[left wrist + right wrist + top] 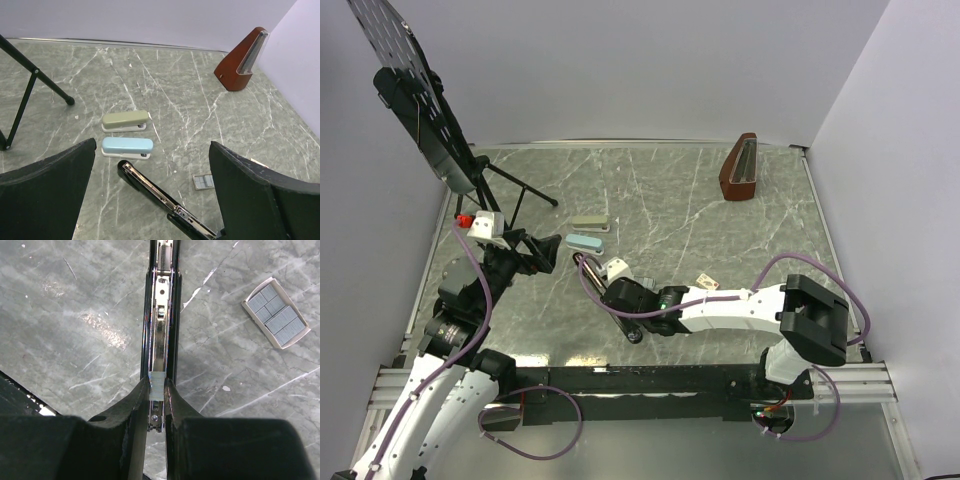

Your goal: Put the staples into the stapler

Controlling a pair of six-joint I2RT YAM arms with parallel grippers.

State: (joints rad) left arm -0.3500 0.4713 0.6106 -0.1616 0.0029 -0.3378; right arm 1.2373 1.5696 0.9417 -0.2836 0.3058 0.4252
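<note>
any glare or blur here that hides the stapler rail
Right wrist view: a glare patch on the table left of the stapler, but the rail and the staples are sharp; the right end effector is underexposed. Left wrist view: the left end effector is open, its fingers black and soft-edged, the stapler crisp. Top view: even light, soft shadows.

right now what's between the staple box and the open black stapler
Only bare marble tabletop lies between the staple box and the black stapler; the right wrist view shows it best.
</note>
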